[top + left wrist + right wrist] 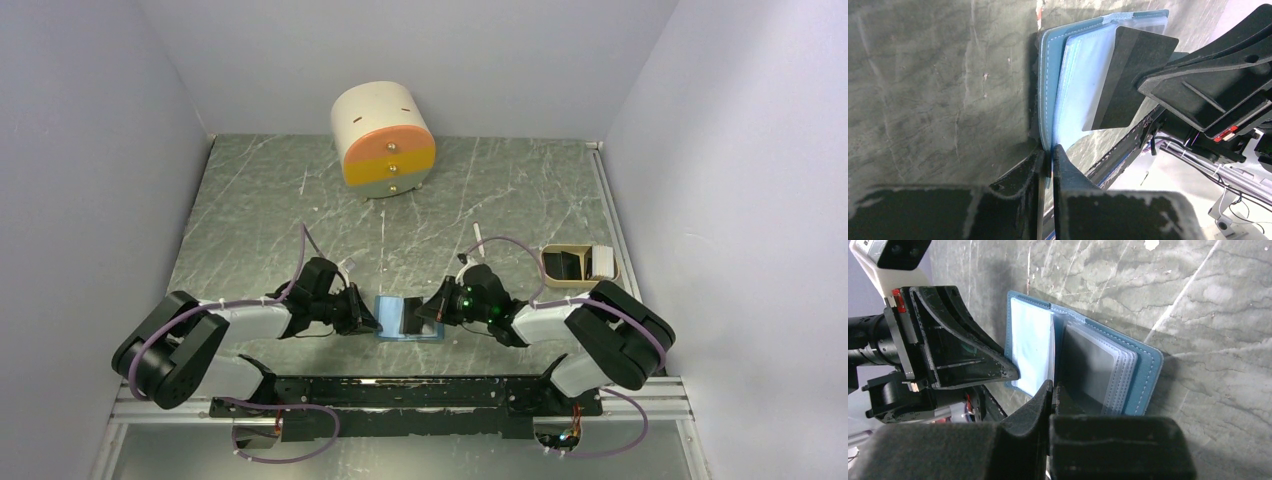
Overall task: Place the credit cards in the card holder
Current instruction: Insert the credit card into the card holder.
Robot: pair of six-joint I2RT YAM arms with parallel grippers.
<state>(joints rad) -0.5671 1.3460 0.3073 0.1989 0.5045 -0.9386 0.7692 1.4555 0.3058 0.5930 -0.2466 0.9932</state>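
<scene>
The card holder [392, 322] lies open on the table between the two arms, teal-blue outside with clear sleeves inside. My left gripper [368, 322] is shut on its left cover edge [1048, 100], fingertips closed at the rim [1052, 150]. My right gripper [428, 312] is shut on a black credit card [1130, 75] and holds it on edge against the sleeves. In the right wrist view the gripper [1053, 385] pinches the card, seen edge-on [1053, 355], over the holder [1148, 370]. A dark shape shows through the right stack of sleeves [1093, 367].
A beige oval tray [580, 265] with more dark cards and a white item sits at the right edge. A cream drum-shaped drawer unit [385, 140] with an orange front stands at the back. Grey walls close in both sides.
</scene>
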